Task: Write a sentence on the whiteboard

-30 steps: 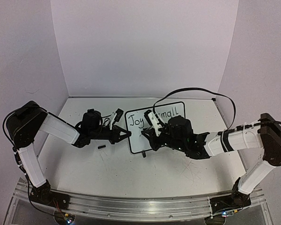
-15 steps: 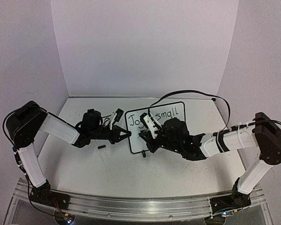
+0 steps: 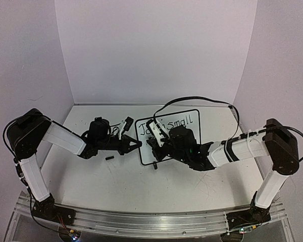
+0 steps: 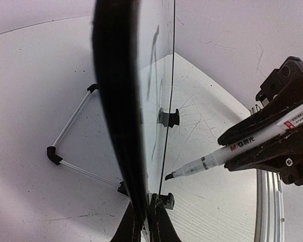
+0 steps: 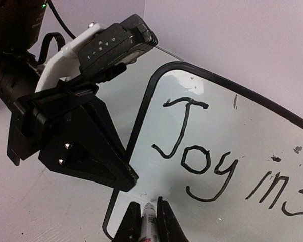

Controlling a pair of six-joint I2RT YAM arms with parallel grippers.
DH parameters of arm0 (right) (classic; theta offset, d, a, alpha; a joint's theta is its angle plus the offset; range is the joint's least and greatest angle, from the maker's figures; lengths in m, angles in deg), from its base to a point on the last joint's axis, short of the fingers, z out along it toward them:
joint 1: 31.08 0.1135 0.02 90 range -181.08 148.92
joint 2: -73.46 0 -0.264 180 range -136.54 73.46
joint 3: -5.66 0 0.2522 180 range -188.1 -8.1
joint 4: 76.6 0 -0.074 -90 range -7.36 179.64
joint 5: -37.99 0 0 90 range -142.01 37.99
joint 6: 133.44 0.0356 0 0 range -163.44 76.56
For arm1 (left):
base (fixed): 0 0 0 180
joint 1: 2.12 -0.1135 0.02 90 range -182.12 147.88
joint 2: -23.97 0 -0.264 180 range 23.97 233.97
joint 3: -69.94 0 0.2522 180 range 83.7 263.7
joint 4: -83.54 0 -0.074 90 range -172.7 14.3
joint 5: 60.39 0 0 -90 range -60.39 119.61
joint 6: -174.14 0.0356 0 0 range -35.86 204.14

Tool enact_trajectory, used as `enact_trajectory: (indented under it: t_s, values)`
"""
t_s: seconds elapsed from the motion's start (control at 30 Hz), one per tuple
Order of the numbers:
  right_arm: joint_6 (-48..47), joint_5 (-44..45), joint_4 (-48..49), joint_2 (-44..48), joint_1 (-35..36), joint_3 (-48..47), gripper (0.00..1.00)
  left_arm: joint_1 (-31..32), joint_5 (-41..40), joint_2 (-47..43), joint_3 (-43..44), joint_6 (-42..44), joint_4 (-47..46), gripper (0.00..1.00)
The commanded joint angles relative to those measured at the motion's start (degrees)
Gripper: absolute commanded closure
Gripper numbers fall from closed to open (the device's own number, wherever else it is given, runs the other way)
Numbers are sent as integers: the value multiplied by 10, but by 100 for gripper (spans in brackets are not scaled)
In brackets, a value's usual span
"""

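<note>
The whiteboard (image 3: 145, 155) stands upright mid-table. Its face (image 5: 227, 116) carries the sentence (image 5: 207, 156), one line of black lettering that starts "Joy in s"; the top view shows "small" (image 3: 184, 121). My left gripper (image 3: 138, 144) is shut on the board's left frame edge, seen edge-on in the left wrist view (image 4: 144, 212) and as a black wedge in the right wrist view (image 5: 126, 179). My right gripper (image 3: 154, 143) is shut on a white marker (image 5: 148, 224). The marker's tip (image 4: 169, 176) is at the board's lower left, below the "J".
A small black cap-like piece (image 3: 109, 158) lies on the table in front of the left arm. The board's wire stand (image 4: 65, 136) sticks out behind it and black feet (image 4: 169, 118) in front. A black cable (image 3: 202, 99) arcs over the board.
My right gripper has moved left across the board with the marker, from the middle to below "Joy" near the left edge. The left gripper and the board have not moved.
</note>
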Motion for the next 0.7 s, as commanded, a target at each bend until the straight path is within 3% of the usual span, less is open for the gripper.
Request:
enact_trajectory:
  t_s: [0.0, 0.67]
  values:
    - [-6, 16, 30, -7, 3, -23, 100, -4, -59, -5, 9, 39, 37, 100]
    - [1, 19, 51, -22, 3, -36, 100, -4, -60, -5, 5, 45, 41, 100]
